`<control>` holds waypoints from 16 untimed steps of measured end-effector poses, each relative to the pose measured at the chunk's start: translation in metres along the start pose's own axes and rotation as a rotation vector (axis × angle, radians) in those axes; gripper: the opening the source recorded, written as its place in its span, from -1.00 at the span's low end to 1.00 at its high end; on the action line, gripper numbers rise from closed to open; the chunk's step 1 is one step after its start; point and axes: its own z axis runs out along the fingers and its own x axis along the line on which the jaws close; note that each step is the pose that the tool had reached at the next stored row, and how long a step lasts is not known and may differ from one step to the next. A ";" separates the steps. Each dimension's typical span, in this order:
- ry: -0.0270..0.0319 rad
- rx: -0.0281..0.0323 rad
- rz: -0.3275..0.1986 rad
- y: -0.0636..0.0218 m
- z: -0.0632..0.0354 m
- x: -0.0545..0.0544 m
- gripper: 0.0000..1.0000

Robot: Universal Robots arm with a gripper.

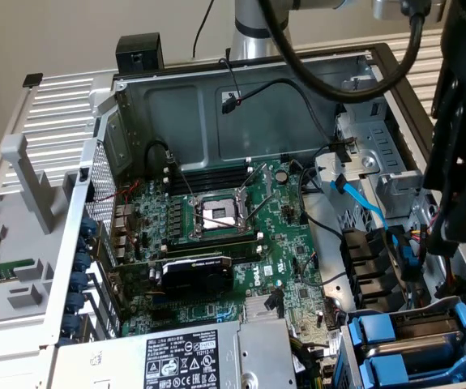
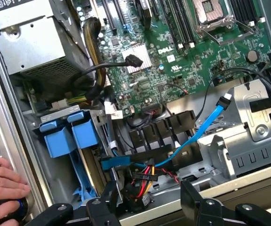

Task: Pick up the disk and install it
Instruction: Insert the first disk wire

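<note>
The hand (image 2: 149, 190) is wide open, holding nothing. The disk (image 2: 86, 134) looks hard and a bit heavy; best grabbed by its blue sides.

A smooth silver-grey cylinder of the arm (image 1: 254, 28) shows at the upper middle of the exterior view. A thick black cable (image 1: 342, 93) runs from beside it in a wide loop toward the upper right of the frame. At the right edge is a bulky black block (image 1: 459, 121), probably the wrist housing, though it is too dark to read. In the wrist view the gripper (image 2: 149, 190) has matte black, angular fingers (image 2: 109, 200) with round pivot pins (image 2: 206, 204) at the joints.
</note>
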 end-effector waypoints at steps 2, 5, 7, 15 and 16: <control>0.0000 0.0004 0.013 0.0017 0.0037 0.001 0.30; -0.0010 0.0047 0.041 0.0019 0.0068 0.001 0.30; -0.0021 0.0082 0.063 0.0020 0.0087 0.001 0.30; -0.0018 0.0116 0.121 0.0062 0.0224 0.003 0.30; -0.0018 0.0119 0.127 0.0069 0.0242 0.003 0.30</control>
